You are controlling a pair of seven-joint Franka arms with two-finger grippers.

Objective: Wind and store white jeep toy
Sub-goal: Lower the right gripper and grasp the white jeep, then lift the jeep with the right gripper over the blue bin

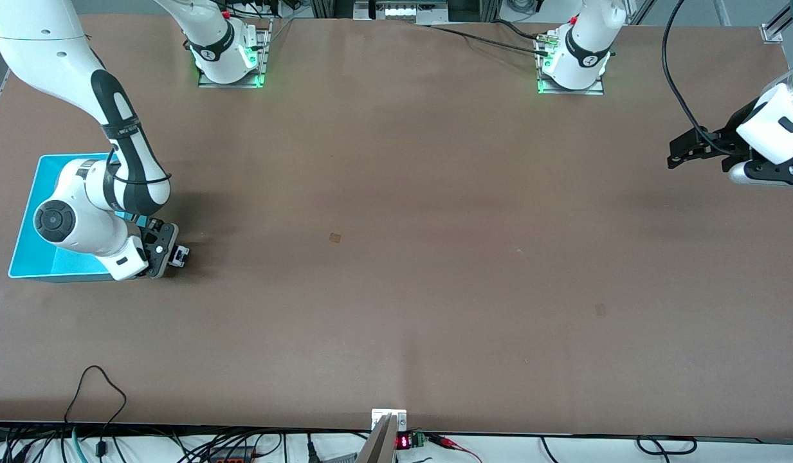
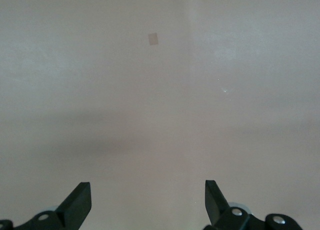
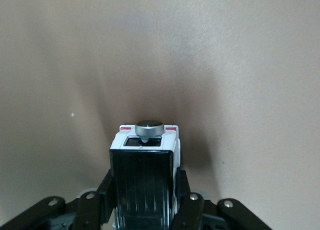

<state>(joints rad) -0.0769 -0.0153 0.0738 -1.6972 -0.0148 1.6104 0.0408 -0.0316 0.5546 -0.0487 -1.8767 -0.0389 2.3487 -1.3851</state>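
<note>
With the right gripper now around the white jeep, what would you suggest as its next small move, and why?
Probably drag it back along the table to wind it. The right gripper is shut on the white jeep toy, which sits on the table beside the cyan bin, so storing looks premature. The left gripper waits open at its own end.

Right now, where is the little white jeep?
The white jeep toy sits on the table beside the cyan bin, gripped by the right gripper.

No legible text or labels.
</note>
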